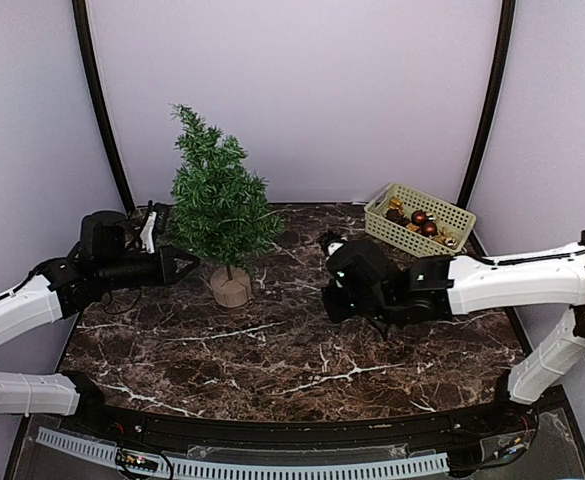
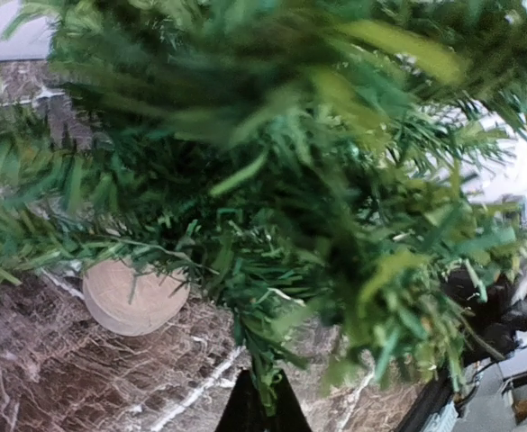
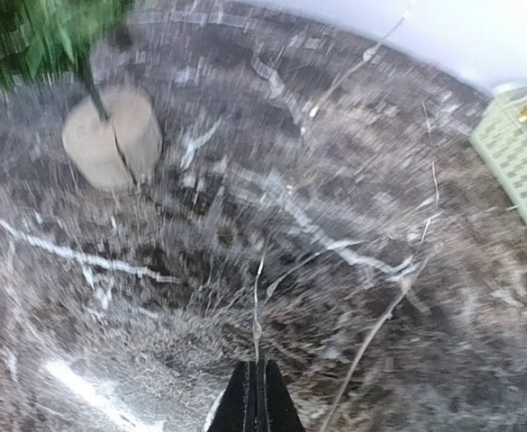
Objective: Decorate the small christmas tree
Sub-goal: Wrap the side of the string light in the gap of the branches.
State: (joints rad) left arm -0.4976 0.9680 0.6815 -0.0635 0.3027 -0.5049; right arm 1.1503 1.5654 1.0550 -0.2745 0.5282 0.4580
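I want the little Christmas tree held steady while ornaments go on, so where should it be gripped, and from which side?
Probably the thin bare trunk of the small christmas tree, just above its wooden base. Come in low from the side: it stands upright and branches cover it from above.

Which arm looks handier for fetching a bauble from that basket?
Right, probably: the right gripper hangs nearer the basket, on its side; the left gripper is against the small christmas tree.

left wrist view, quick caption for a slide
left end effector closed on a low sprig of the small christmas tree, its pale stump base below
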